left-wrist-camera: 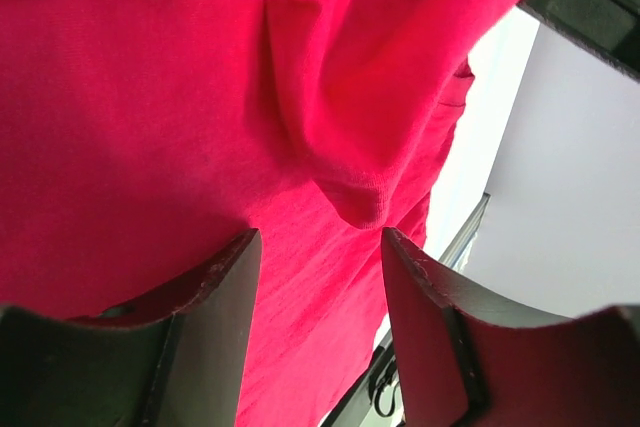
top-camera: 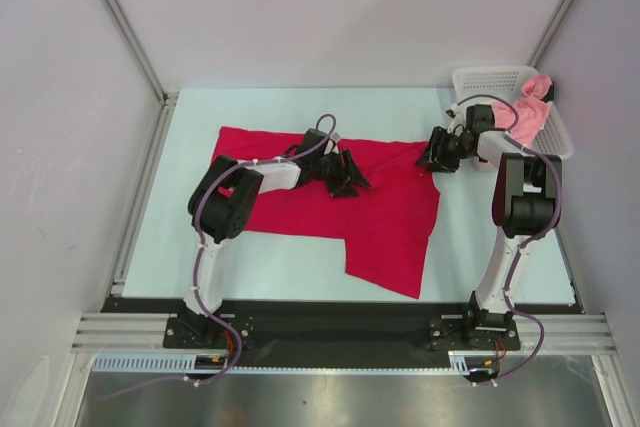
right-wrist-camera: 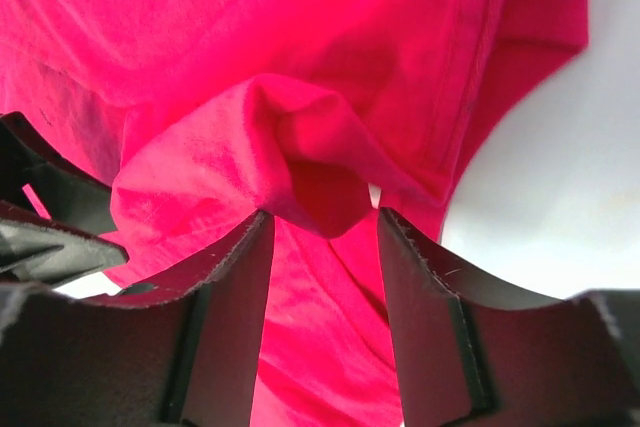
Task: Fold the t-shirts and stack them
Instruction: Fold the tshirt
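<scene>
While the crimson t-shirt is being borne flat by the table, the left gripper is being held low over its upper middle. Its jaws are parted, with a raised fold between them, unpinched. At three o'clock of it, the right gripper is being held at the shirt's edge, jaws likewise parted about a bunched fold. At two o'clock, the salmon pink t-shirt is being kept in the white mesh basket.
</scene>
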